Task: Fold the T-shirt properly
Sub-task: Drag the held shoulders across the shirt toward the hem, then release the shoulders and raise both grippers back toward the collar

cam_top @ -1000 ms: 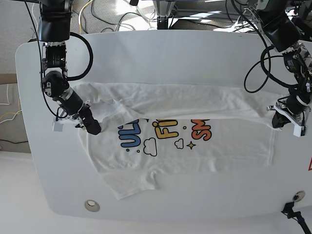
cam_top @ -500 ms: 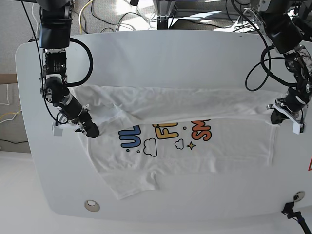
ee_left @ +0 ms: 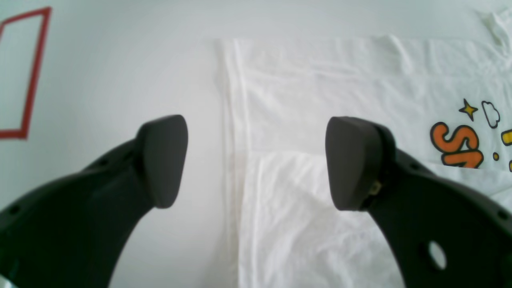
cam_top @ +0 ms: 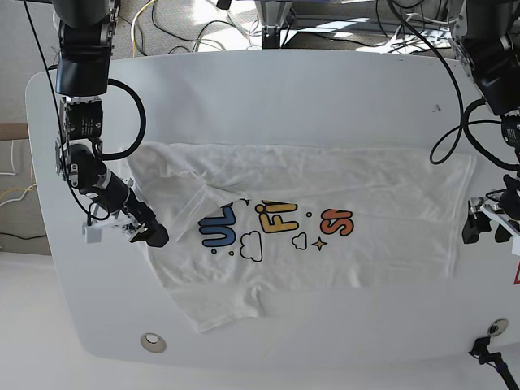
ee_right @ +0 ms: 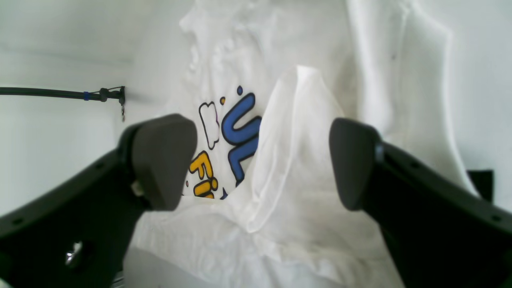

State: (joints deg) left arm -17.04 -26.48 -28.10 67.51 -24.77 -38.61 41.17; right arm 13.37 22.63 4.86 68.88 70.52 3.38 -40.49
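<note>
White worktop [cam_top: 325, 89] with rounded corners is recorded in the base view; tangled cables [cam_top: 195, 24] are seen on the floor behind it. One T-shirt [cam_top: 357, 252] is laid flat at the middle, its upper part folded down over the top of the print. Two tools are counted: the right tool [cam_top: 150, 236] at the shirt's left edge, the left tool [cam_top: 483, 227] just off its right edge.

Left wrist view: the left tool [ee_left: 256, 160] is spread wide, nothing gripped, above the shirt's edge. One red outline [ee_left: 28, 80] is marked on the worktop.

Right wrist view: the right tool [ee_right: 262, 164] is released over a raised fold; one black cable [ee_right: 56, 94] is noted.
</note>
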